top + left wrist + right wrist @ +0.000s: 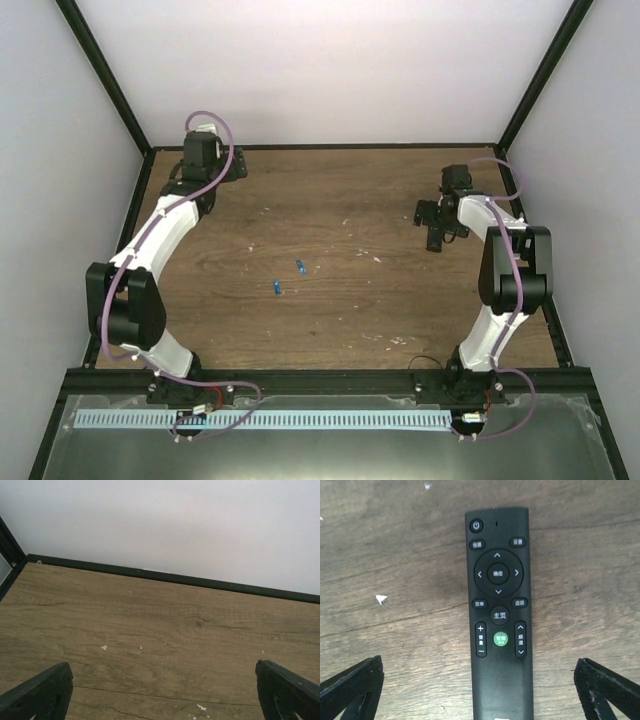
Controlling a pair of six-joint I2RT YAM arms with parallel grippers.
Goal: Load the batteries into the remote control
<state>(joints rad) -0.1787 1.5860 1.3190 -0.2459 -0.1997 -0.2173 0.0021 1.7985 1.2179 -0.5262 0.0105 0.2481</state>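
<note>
Remote control (pixel 499 620) lies face-up, its long axis running between the right gripper's (pixel 478 668) open jaws and its power-button end pointing away. The left gripper (pixel 162 667) is likewise open.

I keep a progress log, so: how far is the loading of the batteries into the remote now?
Done: nothing visible. The batteries lie loose on the table, and the remote control lies buttons up. In hand: the right gripper stands open with the remote between its fingers, not touching. The left gripper is open, holding nothing. Left: the whole loading.
</note>
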